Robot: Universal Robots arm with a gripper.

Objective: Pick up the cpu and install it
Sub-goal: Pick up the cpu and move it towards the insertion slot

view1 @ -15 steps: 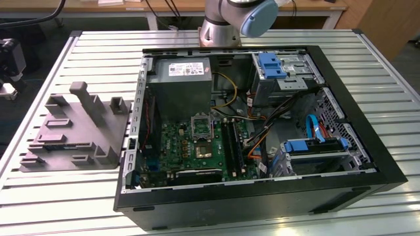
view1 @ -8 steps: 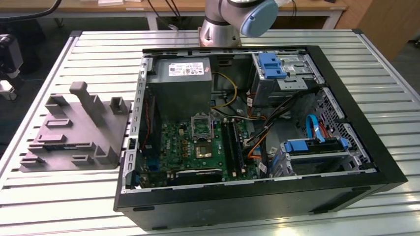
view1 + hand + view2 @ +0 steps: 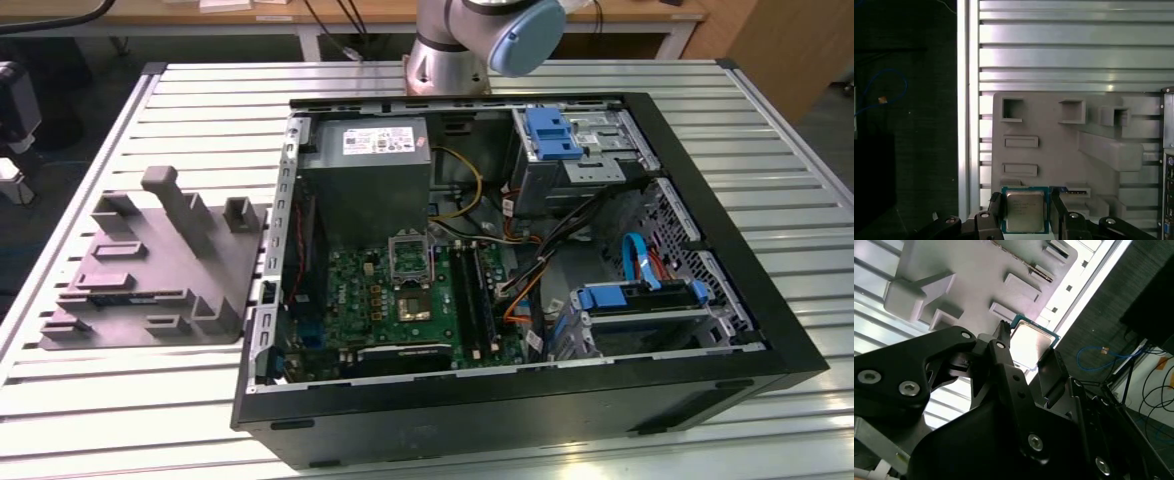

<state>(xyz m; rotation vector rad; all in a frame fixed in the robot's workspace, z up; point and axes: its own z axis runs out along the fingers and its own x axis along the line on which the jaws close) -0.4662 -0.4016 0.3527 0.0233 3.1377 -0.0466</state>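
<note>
The pick-up half looks done. In both wrist views the gripper has its two black fingers closed in on opposite edges of the cpu, open only as far as the chip is wide. The silvery top faces the camera in the first wrist view. In the second wrist view the cpu sits between the fingertips of the gripper, and to my eye it hangs clear above the grey tray, not resting on it.

The install is all left to do. In the exterior view the socket on the green motherboard, near the middle of the frame, appears unfilled as far as I can make out.

As for what holds what: the tray shows plain pockets and raised blocks, with a thin memory stick standing in its slotted holders. It lies on the slatted table at the exterior view's left, just beside the open computer case. The case holds the motherboard, a grey power supply, drive bays with blue handles, and loose cables.
</note>
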